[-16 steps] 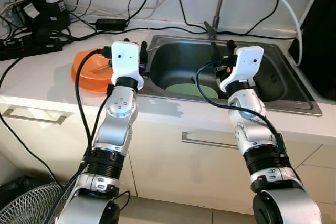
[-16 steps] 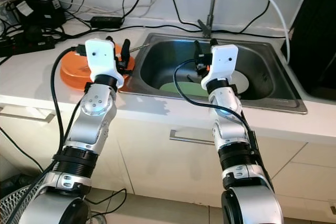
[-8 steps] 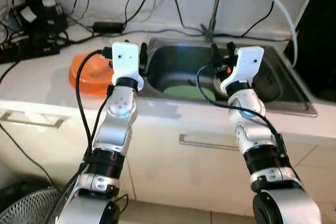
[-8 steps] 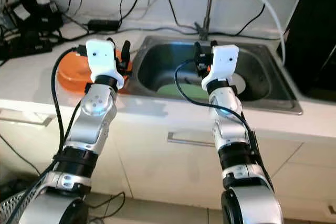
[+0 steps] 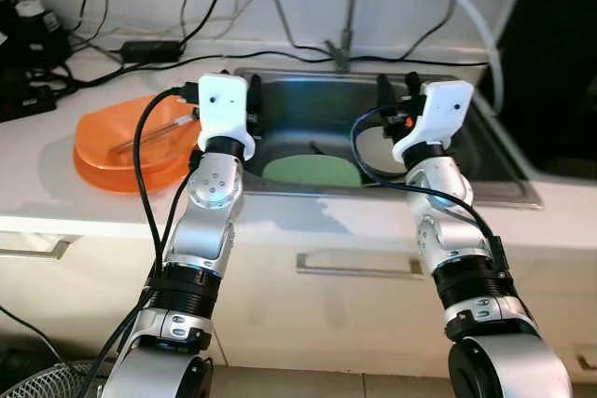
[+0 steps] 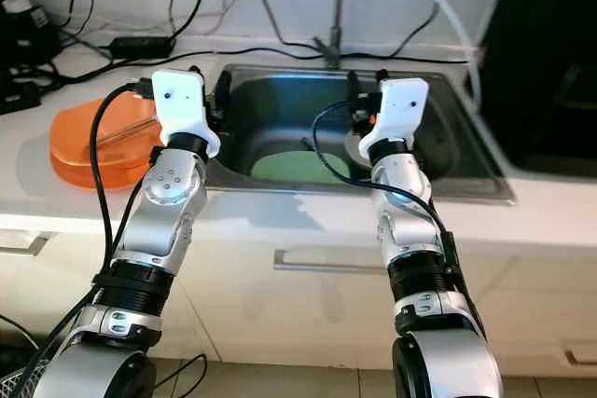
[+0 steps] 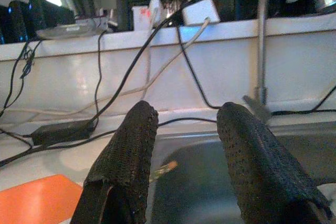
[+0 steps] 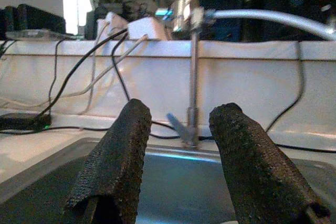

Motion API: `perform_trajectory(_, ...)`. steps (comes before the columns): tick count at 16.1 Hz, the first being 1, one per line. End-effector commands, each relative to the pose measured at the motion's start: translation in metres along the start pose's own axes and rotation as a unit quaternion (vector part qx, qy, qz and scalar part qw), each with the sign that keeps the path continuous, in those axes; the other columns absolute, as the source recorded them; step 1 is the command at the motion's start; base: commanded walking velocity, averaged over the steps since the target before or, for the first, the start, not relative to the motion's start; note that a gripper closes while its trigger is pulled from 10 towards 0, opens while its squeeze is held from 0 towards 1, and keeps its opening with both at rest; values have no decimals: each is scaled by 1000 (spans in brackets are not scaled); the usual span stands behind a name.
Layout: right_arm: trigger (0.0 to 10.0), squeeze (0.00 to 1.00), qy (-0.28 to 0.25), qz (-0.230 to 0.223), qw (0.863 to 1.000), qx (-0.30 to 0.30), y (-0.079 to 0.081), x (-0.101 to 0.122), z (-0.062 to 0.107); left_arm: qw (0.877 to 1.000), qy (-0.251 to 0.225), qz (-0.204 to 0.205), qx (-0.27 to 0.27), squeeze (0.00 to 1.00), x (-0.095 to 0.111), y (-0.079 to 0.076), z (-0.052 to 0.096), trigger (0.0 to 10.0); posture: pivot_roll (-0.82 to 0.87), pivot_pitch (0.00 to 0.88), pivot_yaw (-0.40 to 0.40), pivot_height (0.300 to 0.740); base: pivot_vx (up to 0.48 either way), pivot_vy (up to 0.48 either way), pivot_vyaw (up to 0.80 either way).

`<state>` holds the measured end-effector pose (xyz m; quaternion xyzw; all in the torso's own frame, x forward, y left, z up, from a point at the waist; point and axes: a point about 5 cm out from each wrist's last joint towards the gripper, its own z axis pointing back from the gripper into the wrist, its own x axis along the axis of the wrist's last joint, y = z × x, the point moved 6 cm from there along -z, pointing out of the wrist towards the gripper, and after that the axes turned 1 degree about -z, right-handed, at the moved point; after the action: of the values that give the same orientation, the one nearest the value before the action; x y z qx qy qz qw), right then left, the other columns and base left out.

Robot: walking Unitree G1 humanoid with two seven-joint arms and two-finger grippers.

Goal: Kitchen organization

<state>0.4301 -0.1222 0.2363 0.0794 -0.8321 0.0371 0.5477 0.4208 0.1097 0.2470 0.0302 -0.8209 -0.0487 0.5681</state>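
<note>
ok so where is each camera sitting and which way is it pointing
Left eye, right eye: on the head, looking forward and down at the sink, green plate and orange plate; both silver arms show.
Left wrist: on the left arm, looking along the open left pincer over the sink toward the back wall.
Right wrist: on the right arm, looking along the open right pincer at the tap.
Both wrist views share the tap and wall cables.
</note>
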Motion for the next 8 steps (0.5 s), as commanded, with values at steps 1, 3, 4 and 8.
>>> perform_trajectory(1,10000,0,-13,-2,1000,1,0,7,-3,1000,-5,-4,-3,0,5,-1,-1,10000,75,0,-7,740,277,0,0)
perform_trajectory(3,10000,0,-12,0,1000,1,0,7,-3,1000,-6,-3,-3,0,5,-1,-1,10000,75,0,-7,740,276,0,0)
perform_trajectory(4,10000,0,-11,0,1000,2,0,7,-3,1000,-6,-3,-3,0,5,-1,-1,10000,77,0,-8,740,277,0,0)
perform_trajectory(8,10000,0,-12,-1,1000,3,1,7,-3,1000,-8,-3,-6,0,6,-3,-1,10000,77,0,-6,740,275,0,0)
